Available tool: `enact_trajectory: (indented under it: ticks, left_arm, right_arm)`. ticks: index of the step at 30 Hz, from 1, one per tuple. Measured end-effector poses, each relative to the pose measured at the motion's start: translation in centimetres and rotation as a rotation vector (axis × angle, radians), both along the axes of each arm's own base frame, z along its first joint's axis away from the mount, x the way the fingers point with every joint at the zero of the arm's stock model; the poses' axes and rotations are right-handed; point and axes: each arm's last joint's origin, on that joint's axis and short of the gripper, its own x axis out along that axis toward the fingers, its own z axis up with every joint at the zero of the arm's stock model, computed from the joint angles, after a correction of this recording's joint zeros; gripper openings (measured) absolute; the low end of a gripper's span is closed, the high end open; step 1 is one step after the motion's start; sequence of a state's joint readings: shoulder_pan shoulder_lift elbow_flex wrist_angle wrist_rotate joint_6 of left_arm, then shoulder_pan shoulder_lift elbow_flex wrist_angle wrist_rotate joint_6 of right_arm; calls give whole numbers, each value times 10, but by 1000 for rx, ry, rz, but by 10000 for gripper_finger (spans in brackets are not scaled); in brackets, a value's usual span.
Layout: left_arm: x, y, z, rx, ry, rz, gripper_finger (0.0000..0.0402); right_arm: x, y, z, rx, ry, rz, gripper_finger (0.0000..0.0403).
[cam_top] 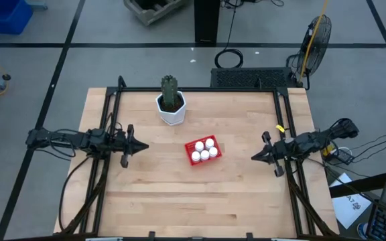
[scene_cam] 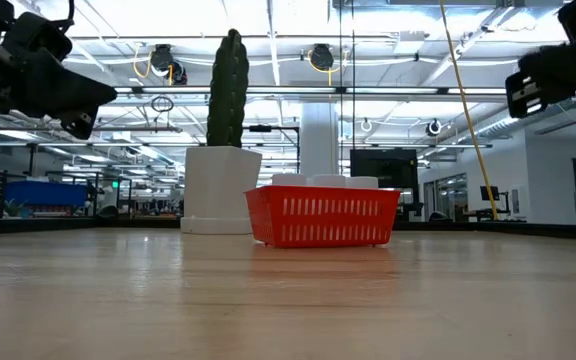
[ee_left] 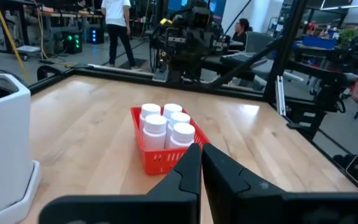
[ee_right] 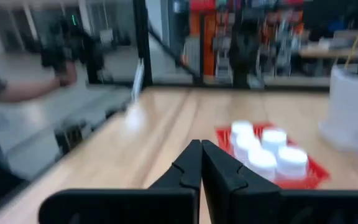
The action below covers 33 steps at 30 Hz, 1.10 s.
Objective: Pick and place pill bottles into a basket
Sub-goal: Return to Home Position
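Jaws: both pairs are pressed together, tips meeting, nothing pinched. L gripper hangs over the left side of the table, R gripper over its right side. Each points inward at the basket, is well apart from it, and in the low view is raised off the wood. Bottles: all five stand upright inside the basket, packed close, caps showing above the rim. The basket sits near table centre, near the cactus pot but not touching it. No bottle shows loose on the table. Step in hand, as judged: picking is done and the arms are at or near their parked pose. The next move calls for no grasp — only that each arm settle w/o swinging toward basket or pot.
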<state>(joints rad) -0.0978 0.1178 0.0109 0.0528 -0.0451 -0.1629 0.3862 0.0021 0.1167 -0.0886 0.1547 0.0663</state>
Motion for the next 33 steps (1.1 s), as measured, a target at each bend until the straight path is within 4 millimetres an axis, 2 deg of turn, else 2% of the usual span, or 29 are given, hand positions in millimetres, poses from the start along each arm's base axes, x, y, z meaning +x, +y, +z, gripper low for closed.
enact_trajectory:
  ticks: [5, 16, 33]
  left_arm:
    - [0, 0, 0, -1, -1, 0, 5]
    - [0, 0, -3, -43, 31, 7, 45]
    - [0, 0, -2, -45, 25, 8, 47]
  right_arm:
    - [3, 2, -1, 20, -89, 32, 0]
    - [3, 2, -2, 23, -73, 42, 0]
    - [3, 2, -2, 23, -73, 44, 0]
